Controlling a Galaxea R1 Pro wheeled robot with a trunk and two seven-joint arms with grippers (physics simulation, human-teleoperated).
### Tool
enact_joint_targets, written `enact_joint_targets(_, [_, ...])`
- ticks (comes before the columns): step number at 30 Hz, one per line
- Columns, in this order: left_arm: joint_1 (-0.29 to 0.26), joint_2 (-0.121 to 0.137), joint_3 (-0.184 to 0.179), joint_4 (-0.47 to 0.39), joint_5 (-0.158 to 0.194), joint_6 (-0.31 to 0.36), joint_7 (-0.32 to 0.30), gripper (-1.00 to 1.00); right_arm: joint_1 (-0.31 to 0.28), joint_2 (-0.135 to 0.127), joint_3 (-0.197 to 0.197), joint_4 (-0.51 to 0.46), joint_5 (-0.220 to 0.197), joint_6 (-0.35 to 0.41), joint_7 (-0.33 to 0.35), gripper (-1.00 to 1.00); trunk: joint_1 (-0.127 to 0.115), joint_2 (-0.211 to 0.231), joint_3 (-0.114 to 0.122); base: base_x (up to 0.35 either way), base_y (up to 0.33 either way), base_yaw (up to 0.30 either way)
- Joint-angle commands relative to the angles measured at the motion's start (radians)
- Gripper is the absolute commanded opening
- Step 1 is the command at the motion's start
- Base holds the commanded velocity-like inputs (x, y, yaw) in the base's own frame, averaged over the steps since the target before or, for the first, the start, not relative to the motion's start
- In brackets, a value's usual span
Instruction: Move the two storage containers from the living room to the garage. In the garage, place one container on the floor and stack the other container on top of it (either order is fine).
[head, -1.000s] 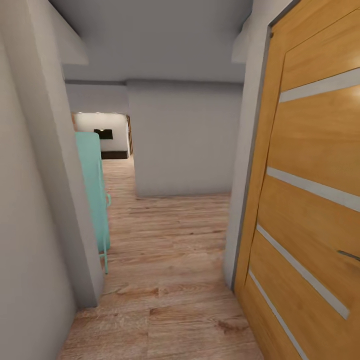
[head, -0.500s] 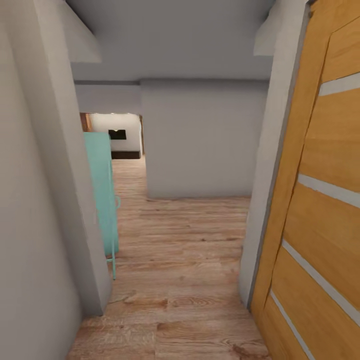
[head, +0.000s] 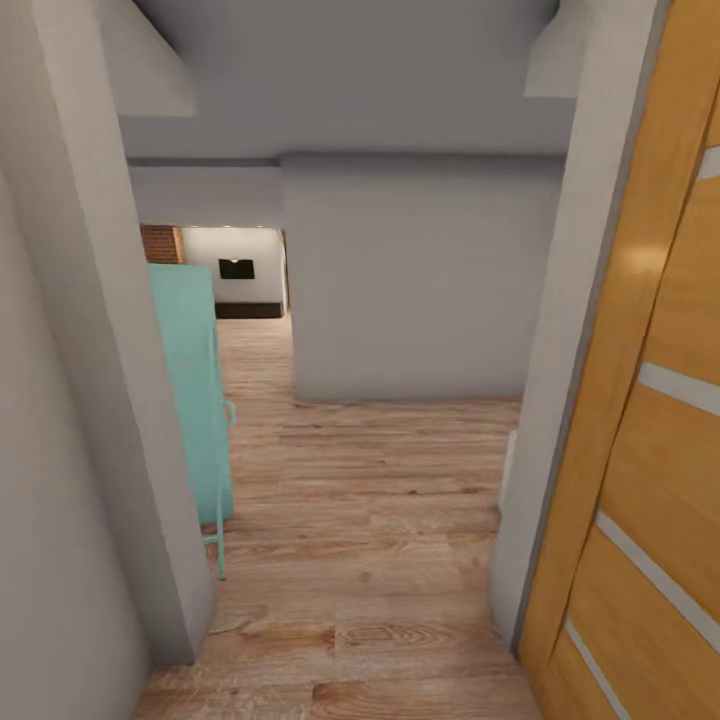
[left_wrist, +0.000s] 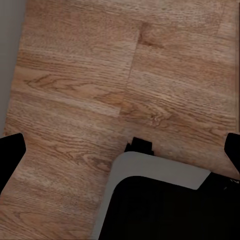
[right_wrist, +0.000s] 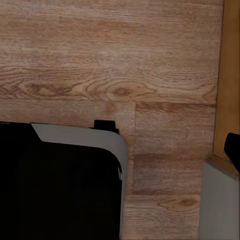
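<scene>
The two storage containers are out of view, and so is the garage. I am in a narrow hallway laid with light wood planks (head: 370, 520). Far down the passage, the living room (head: 235, 270) shows a strip of red brick (head: 160, 243) and a low dark cabinet (head: 250, 310). My left gripper (left_wrist: 120, 155) is open over the planks, with a black fingertip (left_wrist: 10, 155) at each side and nothing between them. My right gripper (right_wrist: 120, 150) also hangs open and empty over the planks; one fingertip (right_wrist: 233, 150) shows beside the door's lower edge.
A wooden door (head: 650, 400) with pale strips stands open close on my right. A grey wall corner (head: 110, 400) juts in on my left, with a mint-green folded ironing board just behind it. A grey wall (head: 410, 280) blocks straight ahead; the passage runs on at its left.
The camera has moved forward and turned: the wooden door has slid toward the right edge, and the red brick at the far end has come into sight.
</scene>
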Motion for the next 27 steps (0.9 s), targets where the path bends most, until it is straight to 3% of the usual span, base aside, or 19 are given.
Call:
enact_joint_targets(1, [-0.001,0.0,0.004,0.001,0.004,-0.005,0.0,1.0,-0.001,0.0,0.008,0.003,-0.004,-0.005,-0.003,1.0,0.001,-0.001,-0.001,0.322,0.0,0.0])
enact_joint_targets(27, [-0.001,0.0,0.004,0.001,0.004,-0.006,0.002,1.0,-0.001,-0.002,0.009,0.003,-0.004,-0.004,-0.003,1.0,0.001,-0.001,-0.001,0.322,0.0,0.0])
